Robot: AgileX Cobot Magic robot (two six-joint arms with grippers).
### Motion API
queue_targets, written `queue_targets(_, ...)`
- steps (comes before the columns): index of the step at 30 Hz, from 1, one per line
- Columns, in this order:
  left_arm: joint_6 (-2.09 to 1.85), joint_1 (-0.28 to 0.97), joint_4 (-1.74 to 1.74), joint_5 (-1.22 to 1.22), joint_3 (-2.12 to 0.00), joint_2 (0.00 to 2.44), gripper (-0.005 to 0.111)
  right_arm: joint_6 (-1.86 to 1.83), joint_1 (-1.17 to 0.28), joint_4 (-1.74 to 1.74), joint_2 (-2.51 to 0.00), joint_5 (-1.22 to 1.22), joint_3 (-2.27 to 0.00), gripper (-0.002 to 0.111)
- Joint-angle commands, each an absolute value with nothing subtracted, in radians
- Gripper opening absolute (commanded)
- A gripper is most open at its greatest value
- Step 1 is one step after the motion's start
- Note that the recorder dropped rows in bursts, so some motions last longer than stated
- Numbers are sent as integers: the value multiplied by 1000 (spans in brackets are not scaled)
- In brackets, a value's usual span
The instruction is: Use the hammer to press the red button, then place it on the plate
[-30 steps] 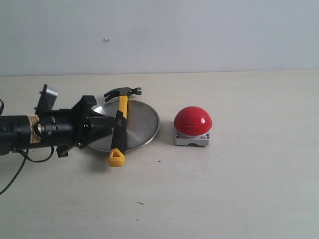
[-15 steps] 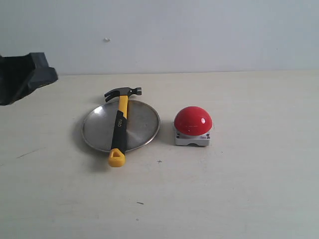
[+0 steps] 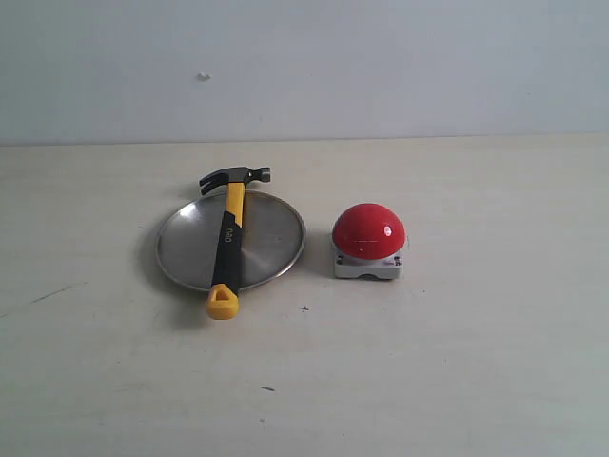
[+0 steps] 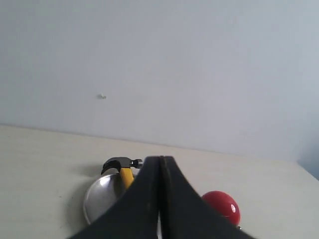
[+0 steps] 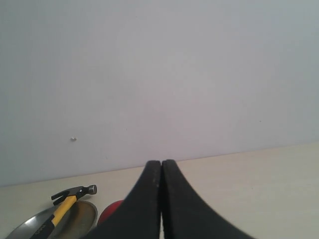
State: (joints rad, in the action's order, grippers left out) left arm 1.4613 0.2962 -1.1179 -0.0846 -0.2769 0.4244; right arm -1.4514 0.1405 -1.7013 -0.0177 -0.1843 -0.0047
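Note:
The hammer (image 3: 228,238) lies across the silver plate (image 3: 271,243), dark head past the far rim, yellow looped tip over the near rim. The red button (image 3: 368,231) on its grey base stands just right of the plate. Neither arm shows in the exterior view. In the left wrist view my left gripper (image 4: 161,160) is shut and empty, far back from the hammer (image 4: 122,167), plate (image 4: 97,201) and button (image 4: 222,205). My right gripper (image 5: 161,163) is shut and empty too, with the hammer (image 5: 67,199), plate (image 5: 82,214) and a sliver of button (image 5: 110,211) beyond it.
A pale table (image 3: 457,362) runs back to a light grey wall (image 3: 381,67). A small white speck (image 3: 203,75) sits on the wall. A few dark flecks mark the table near the front.
The left arm, which reached over the plate beside the hammer handle a second ago, has drawn back leftward and left the exterior view. The hammer stays lying on the plate.

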Motion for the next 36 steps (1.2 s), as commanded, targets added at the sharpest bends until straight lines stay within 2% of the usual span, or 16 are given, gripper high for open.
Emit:
queue_targets(1, 1474, 301, -1114, -141, -223, 334, 0, -1452, 140, -1699, -13, -192, 0, 0)
queue_targets(13, 1470, 339, -1118, -207, -222, 369, 0, -1452, 140, -1699, -13, -194, 0, 0)
queue_targets(24, 1283, 339, -1122, -189, -218, 362, 0, -1452, 140, -1699, -13, -194, 0, 0)
queue_targets(26, 1172, 339, -985, -150, -203, 355, 0, -1452, 140, -1699, -13, -194, 0, 0)
queue_targets(30, 653, 323, -492, -93, -143, 337, 0, -1452, 140, -1699, -13, -194, 0, 0)
queue_targets(36, 378, 286, -334, -118, -44, 272, 0, -1452, 140, -1699, -13, -194, 0, 0)
